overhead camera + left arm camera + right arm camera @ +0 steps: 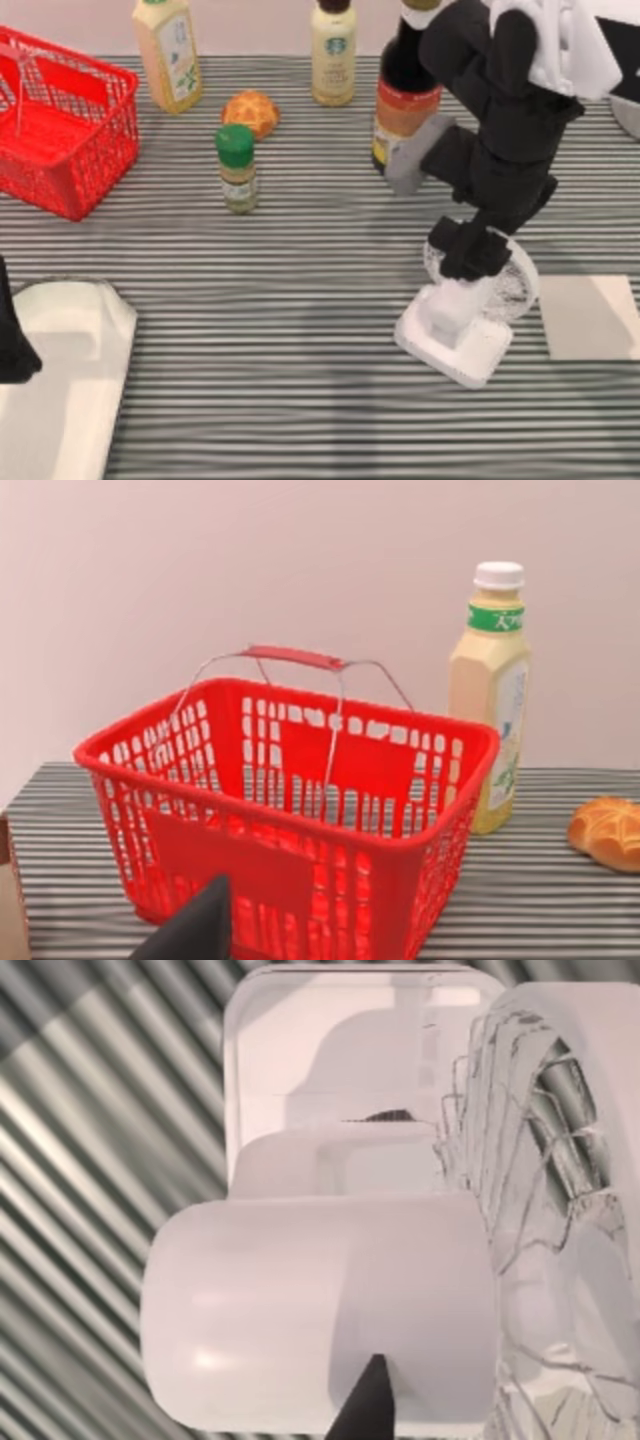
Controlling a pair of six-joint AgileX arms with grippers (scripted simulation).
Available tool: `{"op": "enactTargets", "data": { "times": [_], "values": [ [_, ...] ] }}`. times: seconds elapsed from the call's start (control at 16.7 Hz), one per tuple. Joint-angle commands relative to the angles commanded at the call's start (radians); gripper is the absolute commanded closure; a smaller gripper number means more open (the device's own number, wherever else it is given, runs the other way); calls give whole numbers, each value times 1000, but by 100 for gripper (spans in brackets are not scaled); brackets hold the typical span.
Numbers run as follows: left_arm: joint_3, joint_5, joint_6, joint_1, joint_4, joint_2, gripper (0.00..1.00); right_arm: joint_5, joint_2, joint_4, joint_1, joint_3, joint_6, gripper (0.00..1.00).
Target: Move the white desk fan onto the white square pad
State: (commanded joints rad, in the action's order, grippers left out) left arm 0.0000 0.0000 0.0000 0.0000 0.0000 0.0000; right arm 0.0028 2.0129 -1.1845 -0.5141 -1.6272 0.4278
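Note:
The white desk fan (pixel 462 318) stands on the striped table right of centre, its square base (pixel 455 345) toward the front and its round mesh grille (pixel 510 285) facing the back. My right gripper (pixel 470 250) is directly over the fan's cylindrical motor housing (pixel 320 1310), which fills the right wrist view, and looks to be touching it. The white square pad (pixel 590 315) lies flat just right of the fan with nothing on it. My left arm (pixel 15 350) is parked at the table's left edge.
A red basket (pixel 60 120) sits at the back left. Along the back are a cream bottle (pixel 168 50), a bun (pixel 250 110), a green-capped jar (pixel 237 168), a pale bottle (pixel 333 50) and a dark sauce bottle (pixel 405 95). A large white tray (pixel 60 380) lies front left.

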Motion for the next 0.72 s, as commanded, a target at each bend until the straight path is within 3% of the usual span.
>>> {"op": "enactTargets", "data": {
  "times": [0.36,0.72],
  "values": [
    [0,0,0,0,0,0,0,-1,-3,-18,0,-17,-1,100],
    [0,0,0,0,0,0,0,-1,-12,-190,-7,-180,0,100]
  ]
}}
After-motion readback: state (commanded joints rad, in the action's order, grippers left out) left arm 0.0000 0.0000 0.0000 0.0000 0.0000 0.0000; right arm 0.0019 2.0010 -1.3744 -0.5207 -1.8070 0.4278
